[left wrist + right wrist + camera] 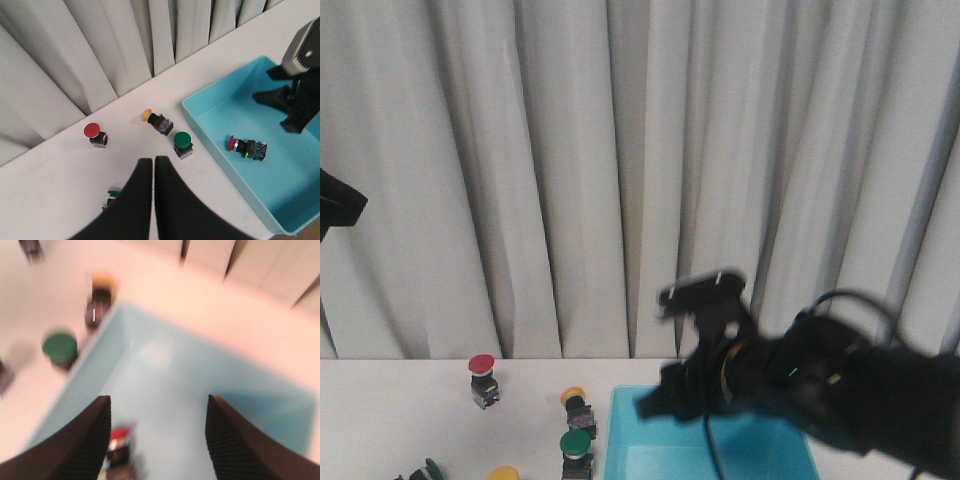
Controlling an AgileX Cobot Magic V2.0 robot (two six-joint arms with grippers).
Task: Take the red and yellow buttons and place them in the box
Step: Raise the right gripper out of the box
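A red button (94, 134) stands upright on the white table near the curtain. A yellow button (156, 120) lies on its side just outside the cyan box (210, 130). Another red button (247, 146) lies on the box floor, blurred in the right wrist view (120, 442). A further yellow cap (503, 473) shows at the front view's lower edge. My left gripper (153, 162) hangs shut and empty high above the table. Over the box, my right gripper (157, 405) is open, holding nothing, with the red button below beside one finger.
Two green-capped switches sit on the table: one (182, 144) close to the box's near-left wall, another (112, 192) half hidden behind my left fingers. Grey curtains (620, 150) hang along the table's far edge. Part of the left arm (335, 205) shows at the front view's left edge.
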